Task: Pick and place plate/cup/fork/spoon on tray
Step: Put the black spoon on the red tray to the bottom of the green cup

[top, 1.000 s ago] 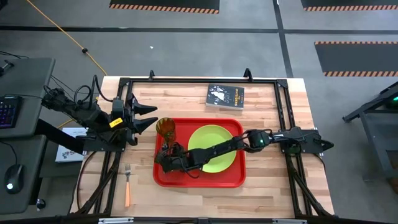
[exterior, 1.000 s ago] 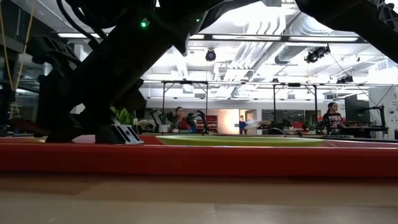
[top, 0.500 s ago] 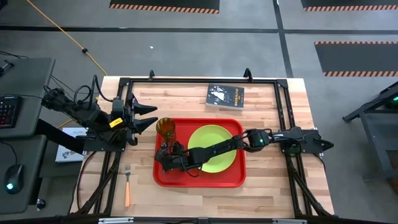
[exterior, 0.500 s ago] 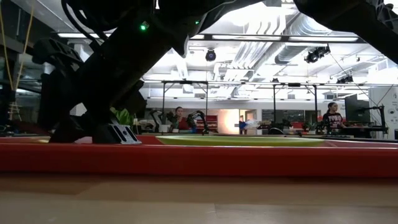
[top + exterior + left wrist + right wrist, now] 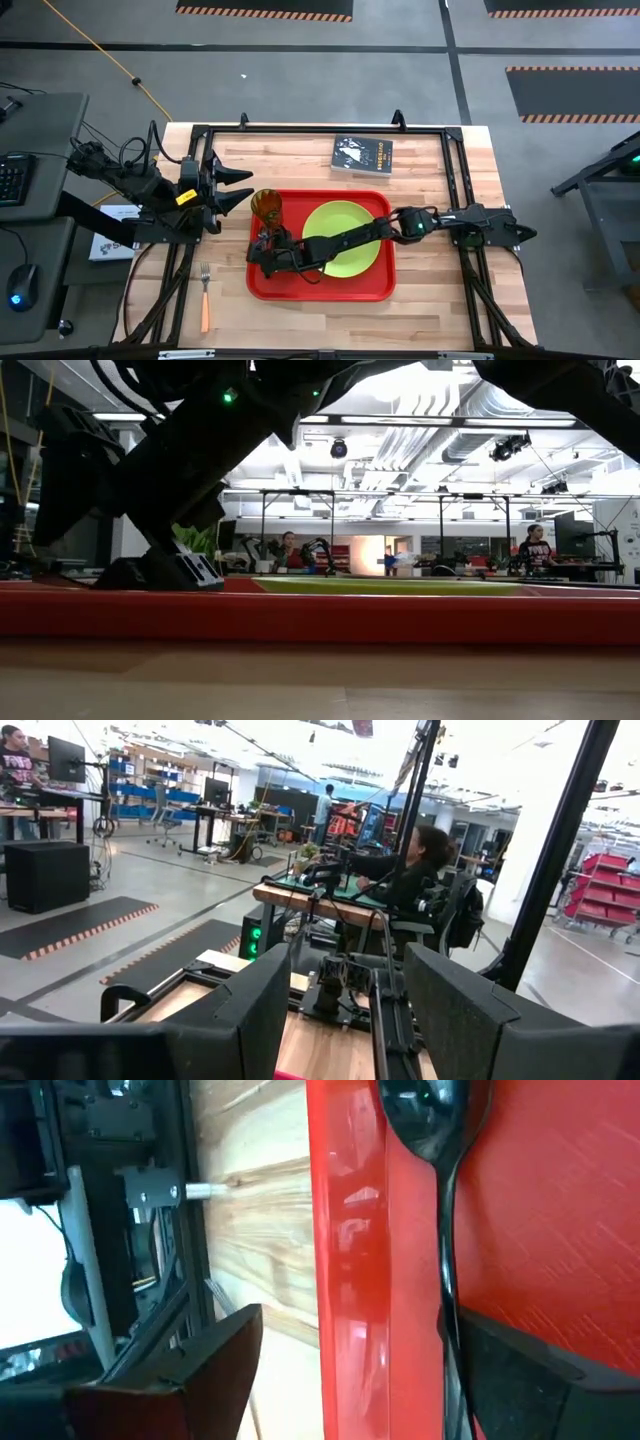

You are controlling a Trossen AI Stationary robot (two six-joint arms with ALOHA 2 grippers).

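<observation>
Both fingers of my right gripper (image 5: 262, 250) stand apart over the slim dark-handled metal spoon (image 5: 438, 1200) lying inside the large red rectangular plastic tray (image 5: 375, 285); my left gripper (image 5: 238, 187) waits open.

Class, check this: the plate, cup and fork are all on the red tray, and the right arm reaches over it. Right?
Not quite. In the high view the fork lies on the table left of the tray, not on it. The plate and cup are on the tray, and the right gripper reaches over it.
</observation>
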